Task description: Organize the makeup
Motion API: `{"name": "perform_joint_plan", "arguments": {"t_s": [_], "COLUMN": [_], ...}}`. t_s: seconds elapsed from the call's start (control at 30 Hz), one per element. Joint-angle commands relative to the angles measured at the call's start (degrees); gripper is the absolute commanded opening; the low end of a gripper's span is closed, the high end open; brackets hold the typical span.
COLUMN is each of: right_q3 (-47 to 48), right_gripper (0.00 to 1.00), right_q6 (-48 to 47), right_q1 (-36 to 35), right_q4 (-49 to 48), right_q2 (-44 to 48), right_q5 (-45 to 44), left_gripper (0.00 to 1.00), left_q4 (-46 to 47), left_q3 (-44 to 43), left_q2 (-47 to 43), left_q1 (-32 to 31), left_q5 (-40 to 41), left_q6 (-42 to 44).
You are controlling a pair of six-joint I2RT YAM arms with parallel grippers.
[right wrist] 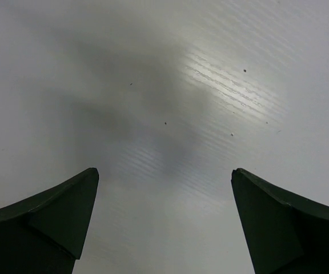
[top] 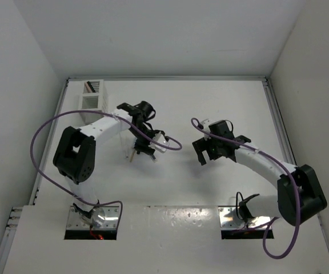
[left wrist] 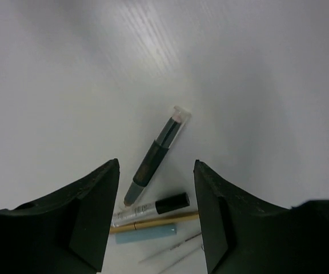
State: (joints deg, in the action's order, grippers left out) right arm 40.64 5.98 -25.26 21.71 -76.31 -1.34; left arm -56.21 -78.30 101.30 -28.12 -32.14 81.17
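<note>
The makeup lies on the white table under my left gripper (left wrist: 156, 166). In the left wrist view, a dark stick with a clear cap (left wrist: 156, 153) lies diagonally between the open jaws. Nearer the camera lie a silver tube with a black cap (left wrist: 151, 209), a gold pencil (left wrist: 153, 222), a pale blue stick (left wrist: 146, 234) and two thin sticks (left wrist: 173, 249). From above, my left gripper (top: 143, 149) hides most of them; a tan tip (top: 132, 154) shows. My right gripper (top: 202, 153) is open and empty over bare table (right wrist: 164, 171).
The white slatted holder (top: 93, 95) stands at the back left corner of the table (top: 210, 103), behind the left arm. White walls enclose the table at the back and both sides. Purple cables loop off both arms.
</note>
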Motion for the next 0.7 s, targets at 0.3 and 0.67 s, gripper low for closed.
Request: {"name": "perform_joint_plan", "arguments": {"t_s": [0.3,0.67], "right_q3": [-8.8,-8.3], "right_gripper": [1.0,1.0], "right_q6": [-0.6,-1.1], "right_q1": [0.3,0.9], "right_q4": [-3.7,-4.0], "right_q2": [10.8,11.2], "right_q5": [1.4,0.3], "left_gripper": [0.57,0.33], "left_q4": [3.3,16.9], "left_q3": [1.7,7.9], "left_q2": [8.0,8.8], "left_q1": [-5.4,-7.2], "left_q5": [12.2,15.3], "left_q6": [10.4,6.8]}}
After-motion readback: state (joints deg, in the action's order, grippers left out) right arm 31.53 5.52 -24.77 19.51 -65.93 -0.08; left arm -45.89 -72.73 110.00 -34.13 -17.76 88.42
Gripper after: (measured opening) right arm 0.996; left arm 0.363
